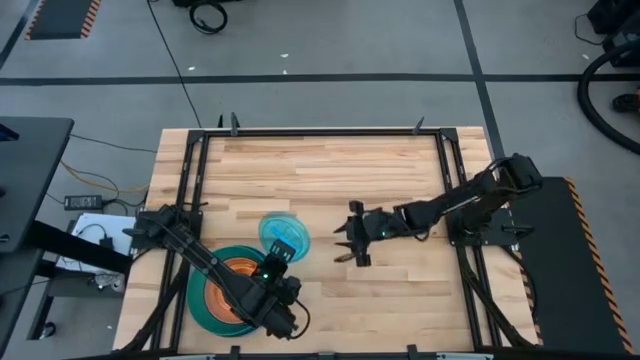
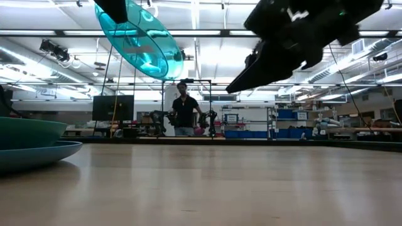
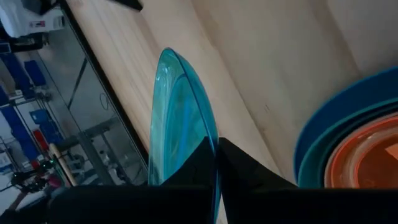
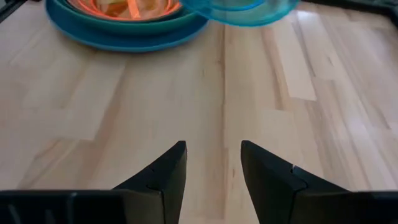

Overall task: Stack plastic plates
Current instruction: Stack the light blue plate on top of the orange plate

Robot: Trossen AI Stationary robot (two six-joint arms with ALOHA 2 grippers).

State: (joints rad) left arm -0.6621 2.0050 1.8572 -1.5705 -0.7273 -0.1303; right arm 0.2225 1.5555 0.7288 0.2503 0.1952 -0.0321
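A stack of plates [image 1: 222, 290] sits near the table's near left corner: a large blue one [image 3: 336, 118] underneath, teal above it, orange and salmon inside [image 3: 373, 162]. My left gripper [image 1: 281, 250] is shut on a small translucent cyan plate [image 1: 283, 234], which it holds in the air just right of the stack and beyond it; the low view shows that plate [image 2: 139, 39] high and tilted. My right gripper [image 1: 350, 243] hovers open over the middle of the table, holding nothing. The other small plates are hidden inside the stack. My left gripper pinches the cyan plate's rim [image 3: 214, 146] between its two fingers, one finger on each face of the plate. The plate is lifted clear of the table and stands tilted on edge, reaching away from the fingers [image 3: 249, 171].
Bare wooden table [image 4: 205, 93] lies between the two grippers and toward the far edge. A black metal frame [image 1: 320, 131] runs along the table's edges. A person [image 2: 185, 113] stands in the room well beyond the far edge.
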